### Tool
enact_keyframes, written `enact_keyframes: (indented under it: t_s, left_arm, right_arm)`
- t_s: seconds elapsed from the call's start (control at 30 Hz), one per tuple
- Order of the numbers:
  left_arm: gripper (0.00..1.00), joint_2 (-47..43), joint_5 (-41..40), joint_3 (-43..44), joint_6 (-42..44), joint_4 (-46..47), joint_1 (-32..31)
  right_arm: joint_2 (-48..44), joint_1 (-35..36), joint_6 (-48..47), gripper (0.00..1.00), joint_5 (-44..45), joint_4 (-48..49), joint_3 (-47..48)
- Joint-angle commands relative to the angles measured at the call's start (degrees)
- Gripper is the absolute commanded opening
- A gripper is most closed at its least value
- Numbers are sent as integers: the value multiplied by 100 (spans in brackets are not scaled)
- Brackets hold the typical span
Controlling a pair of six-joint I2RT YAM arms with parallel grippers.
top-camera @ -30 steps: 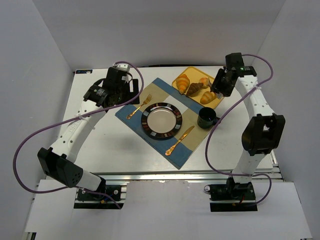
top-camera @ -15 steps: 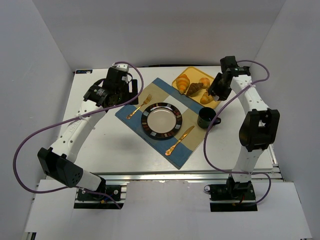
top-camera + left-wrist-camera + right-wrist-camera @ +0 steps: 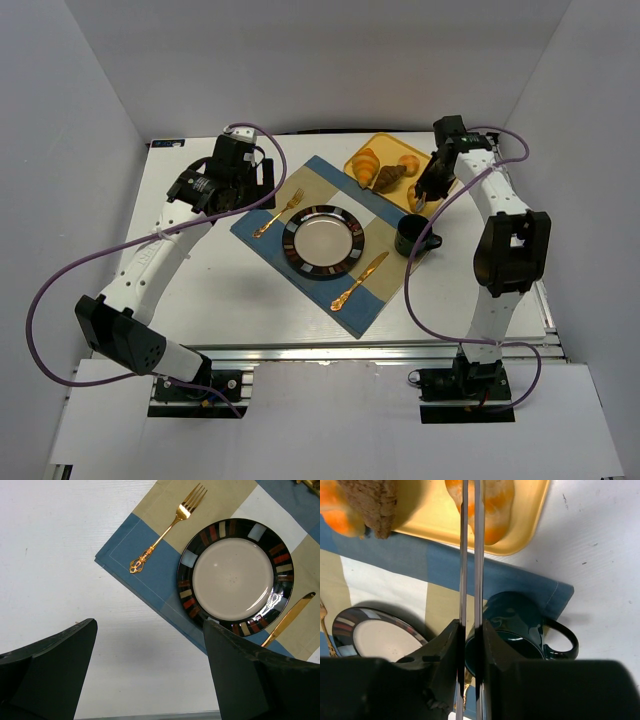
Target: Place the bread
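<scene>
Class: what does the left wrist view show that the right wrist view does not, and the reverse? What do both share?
Only left wrist: the whole striped plate and the full gold fork beside it. Only right wrist: the yellow tray with a croissant and a dark pastry on it, and the green mug. Both: the plate, partly hidden in the right wrist view, and the blue-and-tan placemat.

A white table (image 3: 250, 290) stands enclosed by plain pale grey walls (image 3: 300, 60).
</scene>
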Motion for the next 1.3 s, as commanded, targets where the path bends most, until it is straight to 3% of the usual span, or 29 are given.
enact_keyframes:
  t_s: [0.0, 0.3, 0.57, 0.8, 1.03, 1.27]
  left_arm:
    - [98, -206, -84, 64, 57, -49, 31]
    - [98, -241, -5, 20, 14, -14, 31]
    - [98, -232, 30, 55, -4, -5, 31]
    - [98, -259, 74, 72, -57, -5, 31]
    - [98, -276, 109, 73, -118, 12, 31]
    - [98, -320, 188, 11, -162, 4, 23]
  right_arm:
    - [-52, -1, 25, 20, 87, -50, 447]
    - [-377, -1, -238, 13, 412, -349, 1098]
    - [-772, 270, -985, 11, 52, -682, 1617]
    - [-1484, 912, -1205, 12, -817, -929, 959]
    - [-2090, 1720, -872, 12, -2072, -465, -472]
    - [-1942, 2231, -749, 11, -2619, 116, -1203]
